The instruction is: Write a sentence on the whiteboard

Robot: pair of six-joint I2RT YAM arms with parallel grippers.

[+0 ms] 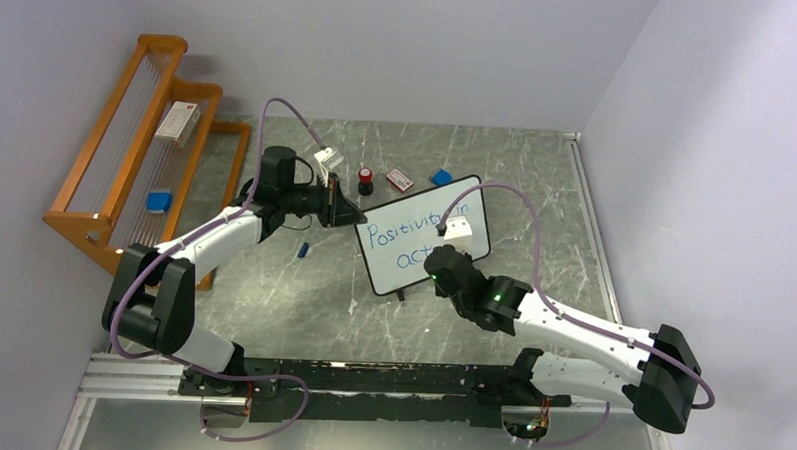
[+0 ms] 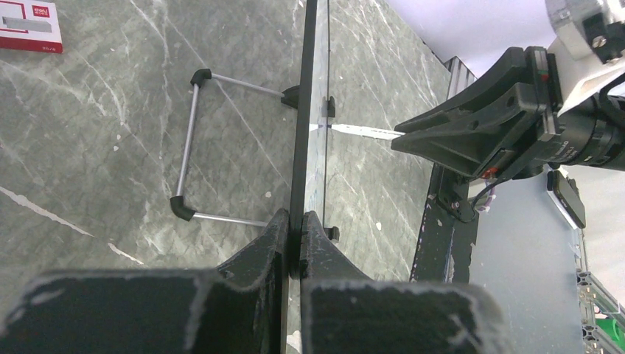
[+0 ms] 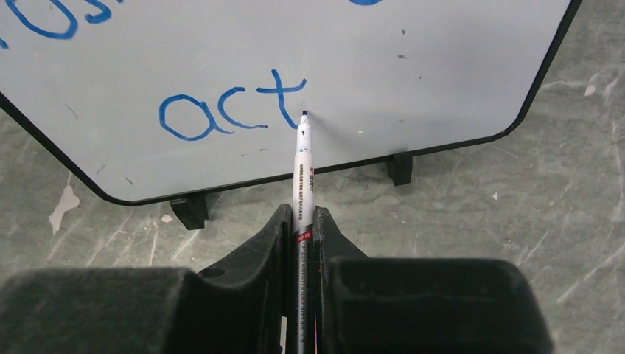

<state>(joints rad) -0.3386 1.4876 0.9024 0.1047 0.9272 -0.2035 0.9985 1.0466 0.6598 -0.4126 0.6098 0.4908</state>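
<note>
1. The whiteboard (image 1: pixel 393 273) is a glossy white rectangle with a thin black frame, rounded corners and small black feet. It stands tilted at the centre of the overhead view on a grey-green, marble-veined table (image 1: pixel 301 312). A thin metal wire stand (image 2: pixel 193 144) with black elbow caps props it from behind.
2. The sentence (image 1: pixel 406 235) is written in blue, loopy handwriting. The upper line reads "Positivity in". The lower line so far reads "act".
3. The marker pen (image 3: pixel 304 169) is slim and white, with red and black print too small to read. Its dark tip meets the board just right of the "t".
4. A red and white box (image 2: pixel 29 26) in the upper left of the left wrist view carries the word "deli". An orange wooden rack (image 1: pixel 127 145) leans at the upper left of the overhead view.
5. The left arm bends up from the lower left, and the left gripper (image 2: pixel 295 225) is clenched on the board's black edge.
6. The right arm stretches in from the lower right, with its wrist over the board's lower right part. The right gripper (image 3: pixel 302 217) grips the marker barrel tightly.
</note>
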